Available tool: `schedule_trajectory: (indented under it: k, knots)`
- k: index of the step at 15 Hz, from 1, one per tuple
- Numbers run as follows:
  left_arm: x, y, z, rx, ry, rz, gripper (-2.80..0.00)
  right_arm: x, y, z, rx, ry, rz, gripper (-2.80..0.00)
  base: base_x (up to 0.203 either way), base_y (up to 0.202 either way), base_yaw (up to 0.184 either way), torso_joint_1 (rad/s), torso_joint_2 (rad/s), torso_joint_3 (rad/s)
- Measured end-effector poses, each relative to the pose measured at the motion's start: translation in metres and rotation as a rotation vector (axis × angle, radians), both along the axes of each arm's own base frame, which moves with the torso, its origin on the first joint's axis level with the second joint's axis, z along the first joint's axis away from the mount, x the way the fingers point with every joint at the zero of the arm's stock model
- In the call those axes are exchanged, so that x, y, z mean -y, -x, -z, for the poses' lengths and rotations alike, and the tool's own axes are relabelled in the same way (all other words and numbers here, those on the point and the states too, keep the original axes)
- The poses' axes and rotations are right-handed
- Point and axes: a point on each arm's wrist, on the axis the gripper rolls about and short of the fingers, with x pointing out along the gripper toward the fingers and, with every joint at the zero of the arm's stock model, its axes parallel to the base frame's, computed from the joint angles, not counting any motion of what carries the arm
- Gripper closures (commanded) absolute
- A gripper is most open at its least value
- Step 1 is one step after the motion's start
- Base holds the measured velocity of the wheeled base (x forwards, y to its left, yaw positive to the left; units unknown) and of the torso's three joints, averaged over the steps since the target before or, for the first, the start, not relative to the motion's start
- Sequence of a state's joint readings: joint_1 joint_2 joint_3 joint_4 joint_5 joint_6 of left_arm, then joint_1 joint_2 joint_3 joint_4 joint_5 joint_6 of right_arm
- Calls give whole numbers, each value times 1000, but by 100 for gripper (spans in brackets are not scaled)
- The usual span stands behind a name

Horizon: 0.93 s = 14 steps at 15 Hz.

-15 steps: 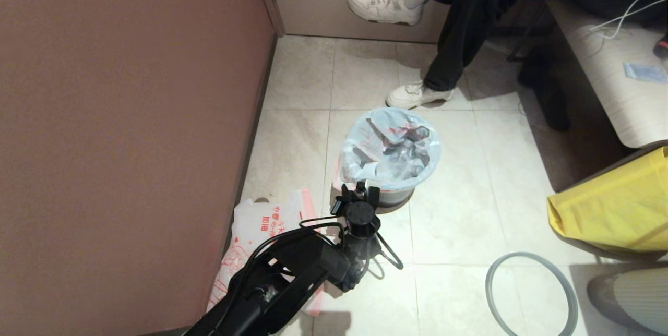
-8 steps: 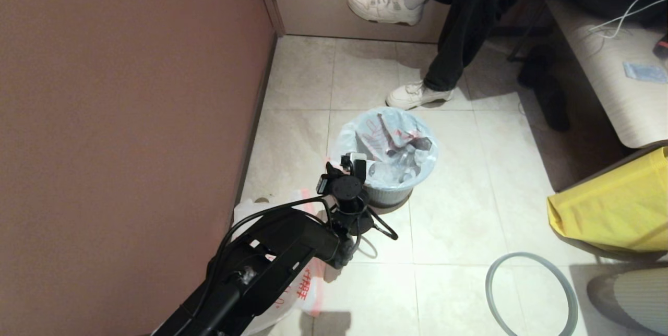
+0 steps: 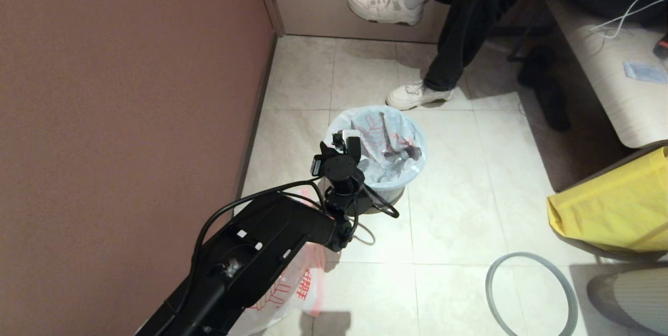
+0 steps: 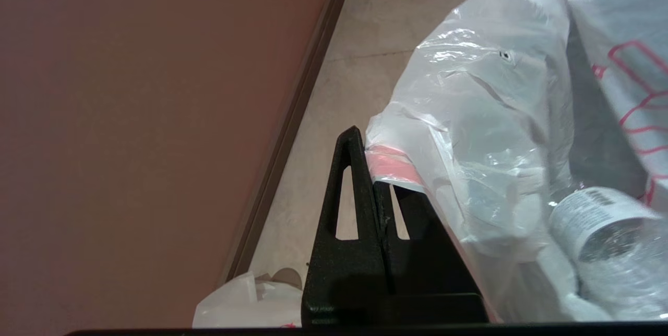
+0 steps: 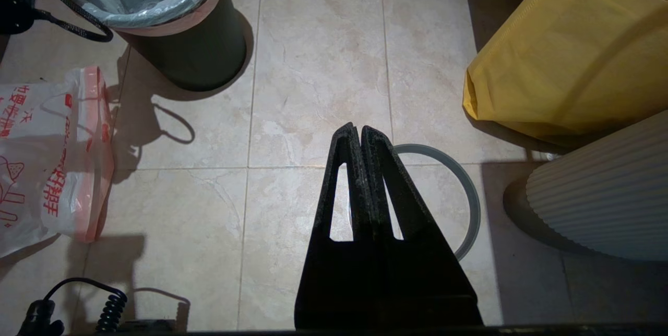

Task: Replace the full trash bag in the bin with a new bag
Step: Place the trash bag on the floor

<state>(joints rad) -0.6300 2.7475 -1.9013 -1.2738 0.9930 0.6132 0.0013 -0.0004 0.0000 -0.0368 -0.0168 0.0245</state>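
Observation:
The full trash bag (image 3: 389, 143) sits in the dark bin (image 3: 389, 198), clear bottles showing through its thin white plastic. My left gripper (image 3: 347, 140) is at the bag's left rim, shut on the bag's pink-red edge (image 4: 389, 164); in the left wrist view the fingers (image 4: 349, 190) pinch that strip and the bag (image 4: 480, 117) billows beside them. The new bag (image 3: 284, 289), limp with bold red print, lies on the floor under my left arm. My right gripper (image 5: 355, 130) hangs shut and empty over the floor tiles.
The grey ring rim (image 3: 532, 294) lies on the floor at the right, under my right gripper. A large yellow bag (image 3: 610, 211) stands further right. A brown wall (image 3: 130, 117) runs along the left. A seated person's feet (image 3: 415, 95) are just behind the bin.
My left gripper has moved up and away from me, from the bin's near side to the bag's left rim, drawing the bag's edge with it. The bin has shifted slightly left.

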Motion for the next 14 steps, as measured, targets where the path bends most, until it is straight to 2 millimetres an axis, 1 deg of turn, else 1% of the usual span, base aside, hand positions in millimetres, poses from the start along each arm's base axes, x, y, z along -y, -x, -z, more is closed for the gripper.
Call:
schedule_trajectory:
  k: [5, 9, 11, 12, 13, 14]
  knots:
    - [5, 8, -26, 42, 37, 19, 0, 0, 0, 0, 0, 0, 0, 0, 0, 0, 0, 0, 0, 0]
    - [26, 28, -49, 60, 50, 78, 0, 0, 0, 0, 0, 0, 0, 0, 0, 0, 0, 0, 0, 0]
    - [32, 34, -59, 76, 63, 94, 0, 0, 0, 0, 0, 0, 0, 0, 0, 0, 0, 0, 0, 0]
    - [33, 35, -60, 81, 67, 98, 0, 0, 0, 0, 0, 0, 0, 0, 0, 0, 0, 0, 0, 0]
    - [34, 34, -55, 80, 66, 96, 0, 0, 0, 0, 0, 0, 0, 0, 0, 0, 0, 0, 0, 0]
    - [30, 30, -42, 66, 55, 86, 0, 0, 0, 0, 0, 0, 0, 0, 0, 0, 0, 0, 0, 0]
